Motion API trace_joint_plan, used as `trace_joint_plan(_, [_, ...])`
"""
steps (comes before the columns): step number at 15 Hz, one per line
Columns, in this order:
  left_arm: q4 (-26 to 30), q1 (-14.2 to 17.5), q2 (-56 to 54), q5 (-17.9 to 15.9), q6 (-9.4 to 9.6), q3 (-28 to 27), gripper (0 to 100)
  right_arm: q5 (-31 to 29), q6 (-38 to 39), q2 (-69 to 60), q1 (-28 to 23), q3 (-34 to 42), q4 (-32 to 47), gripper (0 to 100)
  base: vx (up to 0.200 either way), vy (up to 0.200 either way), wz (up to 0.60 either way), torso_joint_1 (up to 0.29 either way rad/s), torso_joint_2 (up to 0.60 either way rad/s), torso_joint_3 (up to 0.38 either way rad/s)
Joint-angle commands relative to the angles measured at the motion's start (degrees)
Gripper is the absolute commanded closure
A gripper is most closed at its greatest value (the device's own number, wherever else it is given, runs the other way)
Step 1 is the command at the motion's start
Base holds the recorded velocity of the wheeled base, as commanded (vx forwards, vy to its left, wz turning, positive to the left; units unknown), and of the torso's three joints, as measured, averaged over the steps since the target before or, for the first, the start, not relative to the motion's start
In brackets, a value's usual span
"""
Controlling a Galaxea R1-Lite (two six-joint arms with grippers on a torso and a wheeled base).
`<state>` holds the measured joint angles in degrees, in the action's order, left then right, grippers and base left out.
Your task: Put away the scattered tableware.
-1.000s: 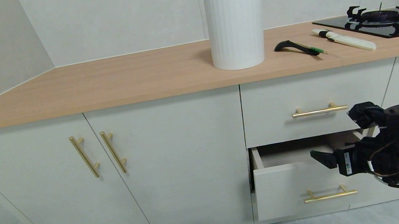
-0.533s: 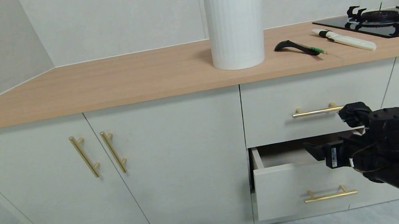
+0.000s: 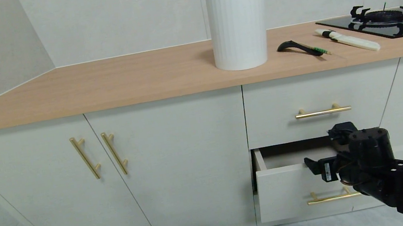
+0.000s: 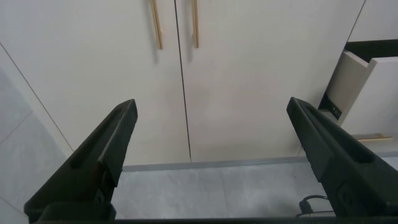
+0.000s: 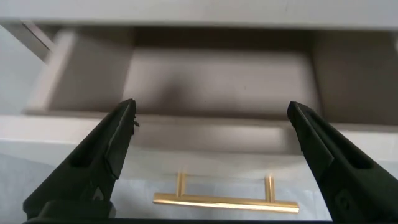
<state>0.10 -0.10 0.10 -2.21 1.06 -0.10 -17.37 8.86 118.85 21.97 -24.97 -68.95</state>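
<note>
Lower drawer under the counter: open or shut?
Partly open: the lower drawer juts out from the cabinet face, its inside showing.

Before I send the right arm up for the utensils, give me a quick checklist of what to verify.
1. Lower drawer open: ok, pulled partway out.
2. Open wide enough to drop utensils in: ok.
3. Right gripper free: ok, jaws open, nothing between them, at the drawer's front.
4. Left gripper free: ok, jaws open and empty, facing the cabinet doors.
5. Black spoon and white knife ready: ok, both flat on the counter, apart, between the white jar and the stove.
6. Upper drawer shut: ok.
</note>
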Motion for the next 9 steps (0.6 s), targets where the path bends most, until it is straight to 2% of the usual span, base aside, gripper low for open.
trace_joint_plan(1, [0.0,0.0,0.0,0.0,-0.01,0.0,0,-0.1,0.0,1.3,0.0,-0.1,0.0,0,0.000,0.000,0.00,0.000,0.00,0.000])
trace_joint_plan(9, [0.0,0.1,0.0,0.0,-0.01,0.0,0,0.0,-0.1,-1.4,0.2,1.2,1.2,0,0.000,0.000,0.00,0.000,0.00,0.000])
